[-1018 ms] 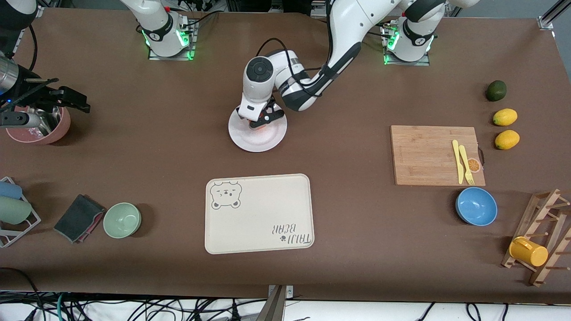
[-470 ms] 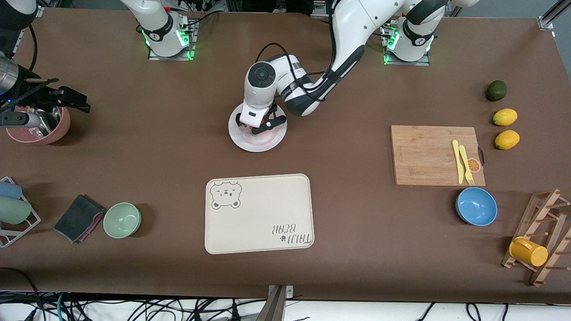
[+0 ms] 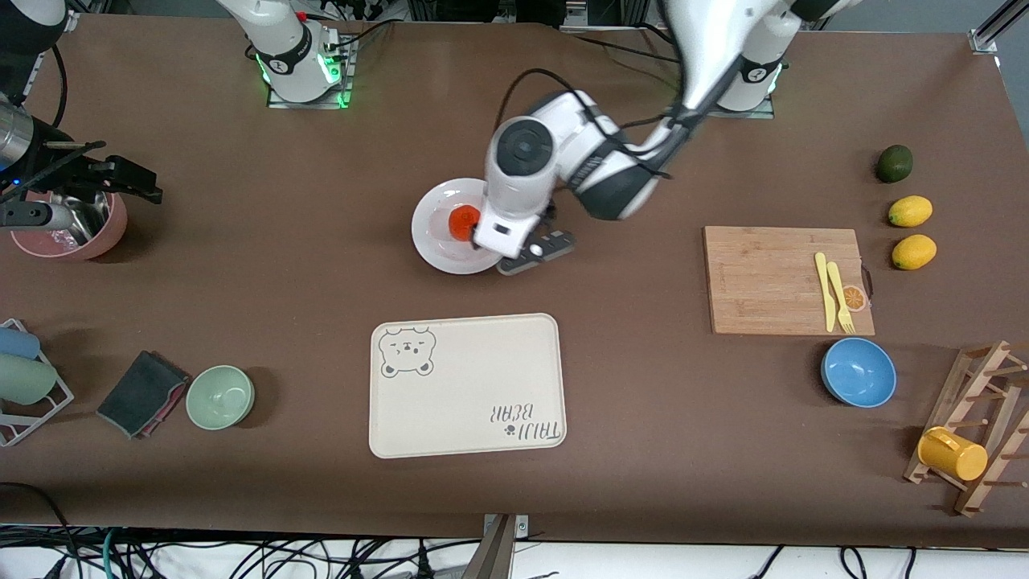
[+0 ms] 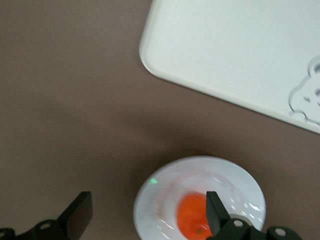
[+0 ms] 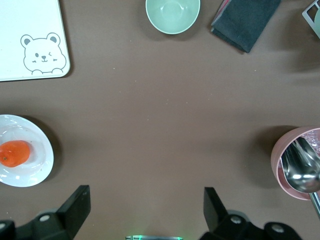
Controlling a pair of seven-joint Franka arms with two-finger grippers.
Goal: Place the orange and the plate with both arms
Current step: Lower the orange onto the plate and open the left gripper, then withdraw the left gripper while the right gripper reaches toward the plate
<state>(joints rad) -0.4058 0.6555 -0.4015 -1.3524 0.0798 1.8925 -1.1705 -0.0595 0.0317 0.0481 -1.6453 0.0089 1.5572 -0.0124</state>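
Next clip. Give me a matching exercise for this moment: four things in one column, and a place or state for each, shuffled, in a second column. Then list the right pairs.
Things:
1. orange
2. left gripper
3. yellow fork
4. yellow mug

Places or states:
A. hangs on the wooden rack
B. lies on the white plate
C. lies on the cutting board, beside the yellow knife
D. open and empty, over the plate's edge at the left arm's end

Pairs: 1-B, 2-D, 3-C, 4-A
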